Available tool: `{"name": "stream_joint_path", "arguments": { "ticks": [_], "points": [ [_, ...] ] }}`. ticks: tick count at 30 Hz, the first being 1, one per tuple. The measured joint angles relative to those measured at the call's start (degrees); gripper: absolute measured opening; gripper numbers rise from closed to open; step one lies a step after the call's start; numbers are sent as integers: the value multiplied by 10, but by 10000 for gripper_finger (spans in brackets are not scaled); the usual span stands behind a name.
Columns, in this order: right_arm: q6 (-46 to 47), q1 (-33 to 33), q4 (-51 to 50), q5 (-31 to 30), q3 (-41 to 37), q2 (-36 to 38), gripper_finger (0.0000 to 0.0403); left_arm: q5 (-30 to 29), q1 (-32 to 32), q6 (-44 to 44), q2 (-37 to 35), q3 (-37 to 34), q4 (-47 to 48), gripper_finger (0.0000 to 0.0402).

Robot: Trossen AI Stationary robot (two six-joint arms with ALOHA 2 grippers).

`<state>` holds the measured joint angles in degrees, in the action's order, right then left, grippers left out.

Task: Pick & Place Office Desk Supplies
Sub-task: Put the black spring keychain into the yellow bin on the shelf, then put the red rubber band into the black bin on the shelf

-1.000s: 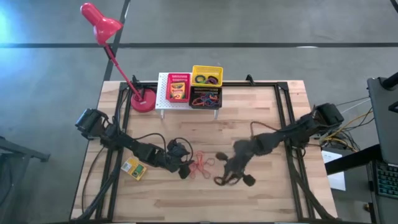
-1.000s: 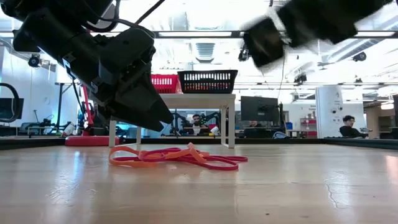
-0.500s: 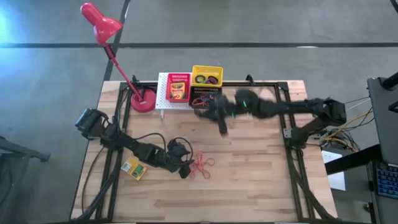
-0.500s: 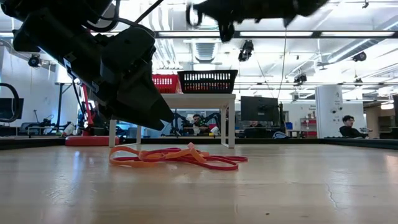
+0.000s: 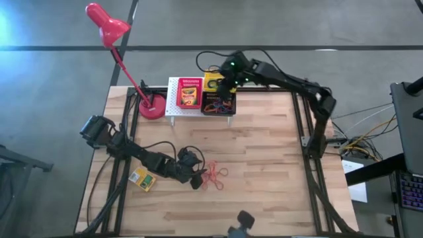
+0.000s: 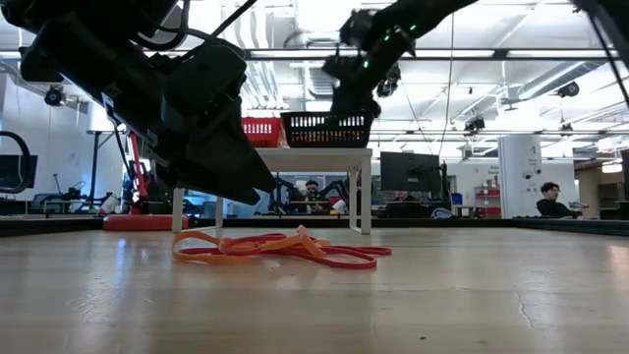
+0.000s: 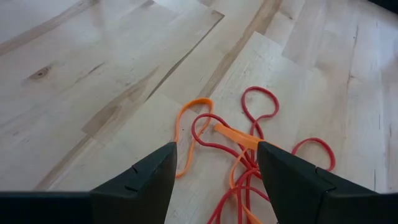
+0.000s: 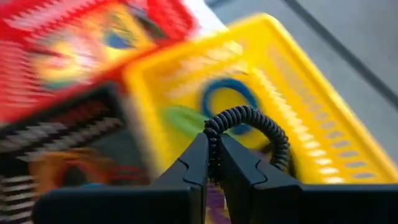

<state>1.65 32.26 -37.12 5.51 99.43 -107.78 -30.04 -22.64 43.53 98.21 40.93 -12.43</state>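
My left gripper hangs low over the pale wood table, fingers apart, the orange-red rubber bands lying just ahead; my right gripper, above the yellow basket, pinches a black coiled ring; people sit in the room behind.

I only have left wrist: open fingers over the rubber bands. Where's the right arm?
Observer: Right gripper is at the back of the table, over the yellow basket.
Operator: Holding anything?
Observer: Yes, it's shut on a black coiled ring.
Operator: Any other supplies loose on the table?
Observer: One yellow-green box, alongside the left arm, on the far side of the left gripper from the bands.
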Motion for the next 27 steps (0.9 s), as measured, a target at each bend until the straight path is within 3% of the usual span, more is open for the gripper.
{"name": "stream_joint_path", "arguments": {
  "ticks": [5, 8, 12, 19, 23, 27],
  "points": [
    [-3, 0, -71, -109, 56, -41, 24, 0, -2, 2, 0, 0, 0, 228],
    [3, 0, -102, -142, 75, -55, 25, 0, -2, 3, 0, 0, 0, 228],
    [7, 1, -124, -145, 88, -58, 46, -2, -2, 4, 0, 0, -2, 228],
    [3, 4, -119, -145, 65, -26, 143, -4, -2, 4, 0, 0, -2, 228],
    [-15, -7, -116, -143, 43, 14, 181, -4, -2, 4, 0, 0, -2, 228],
    [-33, -59, -92, -143, -14, 88, 190, -4, -2, 5, 0, 0, -2, 228]
  ]
}}
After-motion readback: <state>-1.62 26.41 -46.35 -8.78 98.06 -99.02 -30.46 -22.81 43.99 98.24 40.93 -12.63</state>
